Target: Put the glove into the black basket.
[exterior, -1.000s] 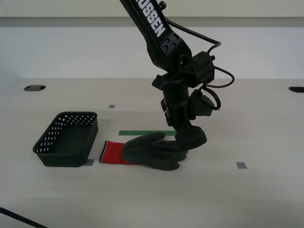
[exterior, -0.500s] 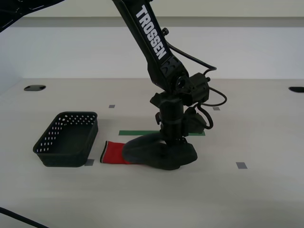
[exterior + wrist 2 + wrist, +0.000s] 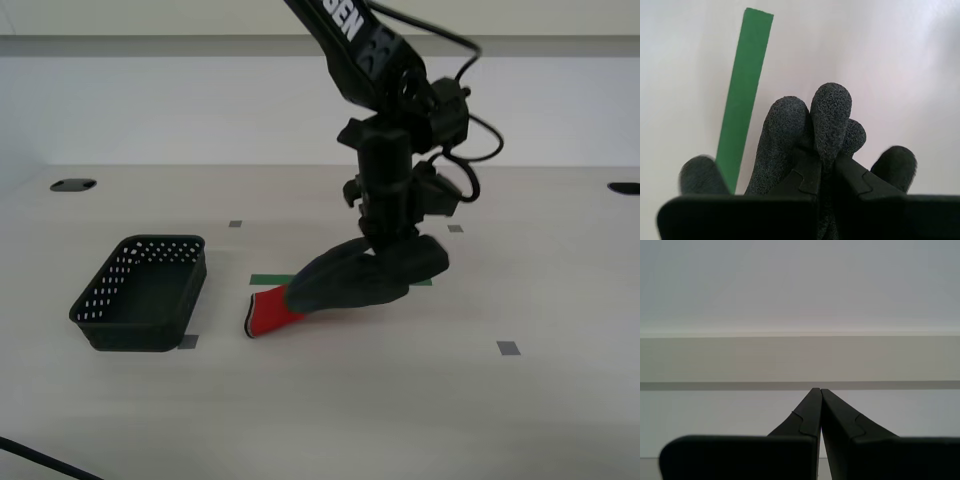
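One glove (image 3: 340,284) in my second gripper (image 3: 400,268), one black basket (image 3: 140,293)

Pale table (image 3: 560,420), black basket (image 3: 140,292) resting on it, green tape strip (image 3: 743,95), small grey tape squares (image 3: 509,348)

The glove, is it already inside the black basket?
No, the glove hangs from my second tool above the table, apart from the black basket.

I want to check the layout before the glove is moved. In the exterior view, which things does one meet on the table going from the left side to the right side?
Dark round hole → black basket → red cuff of the glove, held by my second gripper → small grey marker → dark hole at the exterior view's right edge.
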`<state>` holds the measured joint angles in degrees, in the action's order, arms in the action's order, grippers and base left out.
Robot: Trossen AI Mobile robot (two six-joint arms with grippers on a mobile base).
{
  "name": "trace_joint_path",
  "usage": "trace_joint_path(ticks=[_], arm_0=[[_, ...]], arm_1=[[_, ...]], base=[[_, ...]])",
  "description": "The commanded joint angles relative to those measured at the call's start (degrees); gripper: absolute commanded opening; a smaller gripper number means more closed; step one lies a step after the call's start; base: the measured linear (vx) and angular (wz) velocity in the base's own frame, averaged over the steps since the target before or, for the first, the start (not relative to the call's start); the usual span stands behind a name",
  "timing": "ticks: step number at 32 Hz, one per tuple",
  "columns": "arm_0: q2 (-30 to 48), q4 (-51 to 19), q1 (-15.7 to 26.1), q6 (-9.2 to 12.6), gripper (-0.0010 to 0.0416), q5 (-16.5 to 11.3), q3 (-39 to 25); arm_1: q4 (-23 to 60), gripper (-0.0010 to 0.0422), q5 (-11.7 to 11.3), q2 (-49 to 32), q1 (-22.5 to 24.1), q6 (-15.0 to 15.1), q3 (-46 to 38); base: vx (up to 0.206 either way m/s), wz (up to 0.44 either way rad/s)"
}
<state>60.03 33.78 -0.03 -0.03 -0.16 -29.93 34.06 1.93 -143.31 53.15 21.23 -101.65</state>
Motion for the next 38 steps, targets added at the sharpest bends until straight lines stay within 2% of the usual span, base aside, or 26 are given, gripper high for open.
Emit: trace_joint_path(ticks=[1, 3, 7, 10, 15, 16, 24, 27, 30, 35, 36, 38], arm_0=[[0.0, 0.0, 0.0, 0.0, 0.0001, 0.0, -0.1], [0.0, 0.0, 0.0, 0.0, 0.0001, 0.0, -0.1], [0.0, -0.3, 0.0, 0.0, 0.0001, 0.0, -0.1], [0.0, -0.4, 0.0, 0.0, 0.0001, 0.0, -0.1], [0.0, -1.4, 0.0, 0.0, 0.0001, 0.0, -0.1], [0.0, -2.0, 0.0, 0.0, 0.0001, 0.0, -0.1], [0.0, -2.7, 0.0, 0.0, 0.0001, 0.0, -0.1], [0.0, -2.7, 0.0, 0.0, 0.0001, 0.0, -0.1], [0.0, -2.7, 0.0, 0.0, 0.0000, 0.0, -0.1], [0.0, -2.8, 0.0, 0.0, 0.0001, 0.0, -0.1], [0.0, -2.8, 0.0, 0.0, 0.0001, 0.0, -0.1], [0.0, -3.0, 0.0, 0.0, 0.0001, 0.0, -0.1]], arm_1=[[0.2, -0.0002, 0.4, 3.4, -0.2, -0.6, 0.3], [1.4, -0.0002, 0.4, 7.7, -0.7, -1.9, 0.3], [4.0, -0.0002, 0.4, 11.8, -1.5, -2.4, 0.3], [6.8, -0.0002, 0.3, 17.2, -4.2, -2.8, 0.5], [9.6, -0.0001, 0.0, 24.2, -11.3, -4.4, 0.5], [11.1, -0.0001, 0.0, 26.4, -14.2, -4.5, 0.5], [16.0, -0.0001, 0.0, 34.6, -26.8, -4.9, 0.5], [17.4, -0.0001, 0.0, 35.7, -29.1, -5.0, 0.5], [22.3, -0.0001, 0.0, 36.2, -33.0, -4.8, 0.6], [22.9, -0.0001, 0.0, 36.2, -36.0, -4.6, 2.9], [21.0, -0.0001, 0.0, 36.2, -38.1, -4.7, 7.3], [18.0, -0.0001, 0.0, 36.3, -39.5, -4.9, 11.9]], base=[[0.000, 0.000], [0.000, 0.000], [0.000, 0.000], [0.000, 0.000], [0.000, 0.000], [0.000, 0.000], [0.000, 0.000], [0.000, 0.000], [0.000, 0.000], [0.000, 0.000], [0.000, 0.000], [0.000, 0.000]])
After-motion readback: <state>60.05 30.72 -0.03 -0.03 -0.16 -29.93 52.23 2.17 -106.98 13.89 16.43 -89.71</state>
